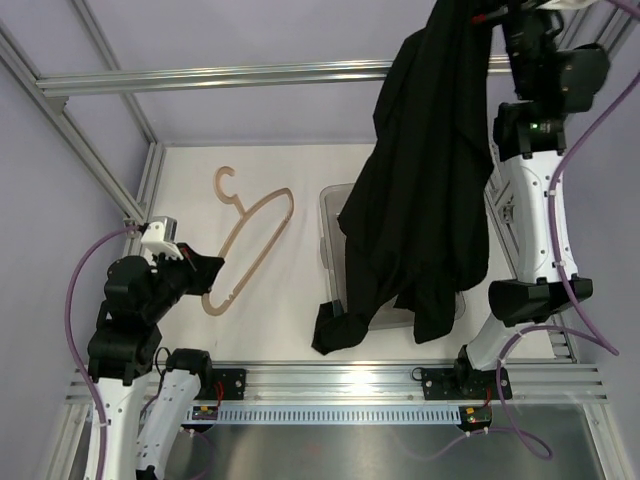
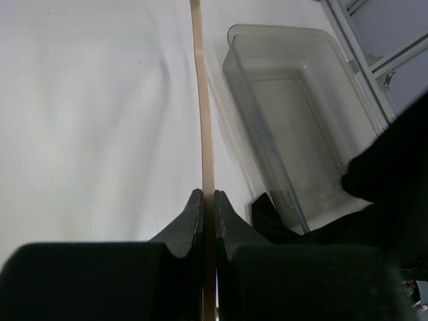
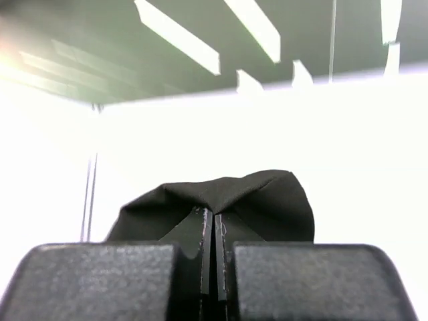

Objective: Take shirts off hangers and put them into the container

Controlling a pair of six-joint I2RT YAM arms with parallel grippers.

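Right gripper [image 3: 212, 231] raised high at far right, jaws pressed together, pinching a fold of the large plain black fabric shirt [image 1: 425, 170]. Shirt hangs slack from that grip; lower hem dangles over the clear greyish rectangular plastic bin [image 1: 330, 215], one corner trailing past bin's near edge toward the arm bases. Bin itself looks bare inside in left wrist view, w/ a bit of black cloth draped at its near end.

Left gripper [image 2: 208, 221] low at left, jaws nipped onto the thin edge of the light tan wooden hanger [image 1: 250, 240]. Hanger is held up off white counter [image 1: 190, 190], left of bin, well apart from shirt, hook pointing away from arm bases.

Progress, as judged: shirt is off hanger, so separation done. Left to do: lower shirt into bin and let go; cloth not yet settled inside. Trailing corner may end up outside rim unless gathered over bin.
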